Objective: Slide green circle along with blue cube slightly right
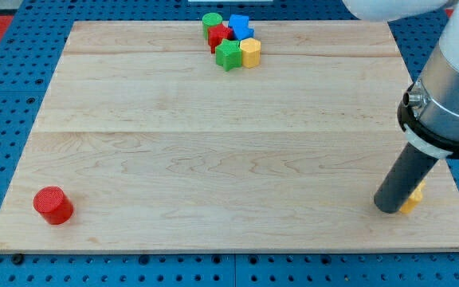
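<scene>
The green circle (211,21) stands at the view's top middle of the wooden board (213,159), at the left end of a tight cluster. The blue cube (240,25) sits just right of it in the same cluster, with a red block (219,36) between and below them. My tip (389,208) rests on the board near the view's bottom right, far from the cluster and touching or next to a yellow block (412,199) partly hidden behind the rod.
A green star-like block (229,55) and a yellow hexagon-like block (250,53) close the cluster's lower side. A red cylinder (52,205) stands alone at the bottom left. The board lies on a blue perforated table (6,96).
</scene>
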